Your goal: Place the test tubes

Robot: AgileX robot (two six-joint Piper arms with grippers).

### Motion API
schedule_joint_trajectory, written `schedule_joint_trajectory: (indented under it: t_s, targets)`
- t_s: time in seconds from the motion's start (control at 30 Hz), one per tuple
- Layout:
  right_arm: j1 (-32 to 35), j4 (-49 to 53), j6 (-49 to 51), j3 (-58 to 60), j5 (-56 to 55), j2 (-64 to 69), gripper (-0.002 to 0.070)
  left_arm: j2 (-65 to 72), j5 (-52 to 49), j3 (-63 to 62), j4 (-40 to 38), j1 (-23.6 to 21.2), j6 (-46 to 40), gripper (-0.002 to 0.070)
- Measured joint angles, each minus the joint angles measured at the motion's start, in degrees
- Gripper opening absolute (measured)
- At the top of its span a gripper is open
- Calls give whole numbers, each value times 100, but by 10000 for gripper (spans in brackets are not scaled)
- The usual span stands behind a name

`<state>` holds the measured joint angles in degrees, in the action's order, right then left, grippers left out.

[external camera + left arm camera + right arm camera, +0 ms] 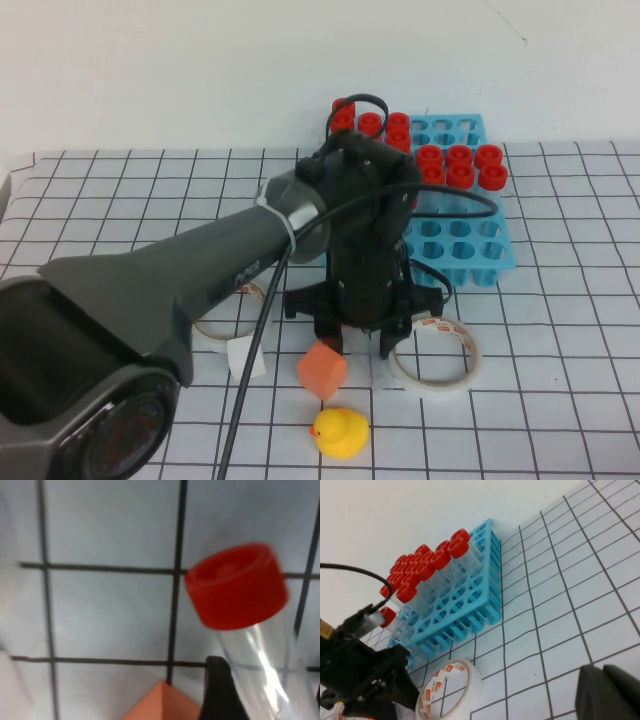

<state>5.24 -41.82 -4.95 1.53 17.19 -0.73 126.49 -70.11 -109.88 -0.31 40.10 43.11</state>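
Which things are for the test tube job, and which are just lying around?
For the job:
- loose red-capped test tube, lying inside the open left end effector, mid-table
- blue tube rack
- racked tubes
- right end effector, shut, out of the high view

Just lying about:
- orange cube
- yellow rubber duck
- labelled tape roll
- second tape roll

Clear glossy plastic test tube [260, 650], smooth red plastic cap [235, 587], shiny blue plastic rack [460, 250], matt grey arm shell [150, 290]
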Motion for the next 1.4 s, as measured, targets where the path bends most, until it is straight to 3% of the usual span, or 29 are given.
schedule_joint_trajectory:
  t_s: [0.2, 0.37, 0.63, 0.8, 0.97, 1.17, 1.4]
  targets:
    - [0, 0, -9, 0, 0, 0, -1, 91, 0, 0, -181, 0, -158, 363]
    - [0, 0, -9, 0, 0, 0, -1, 91, 0, 0, -87, 0, -617, 216]
    - [0, 0, -9, 0, 0, 0, -1, -226, 0, 11, 243, 54, -2862, 210]
    - [0, 0, -9, 0, 0, 0, -1, -686, 0, 309, 520, 373, -3697, 210]
    - [0, -123, -63, 0, 73, 0, -1, -1596, 209, 1377, 545, 718, -4122, 210]
    - [0, -1292, -1271, 0, 300, 0, -1, -3213, 1828, 3176, 802, 751, -3999, 210]
    - [0, -3604, -3956, -225, 373, 86, -1, -4587, 5261, 5217, 803, 758, -3562, 210]
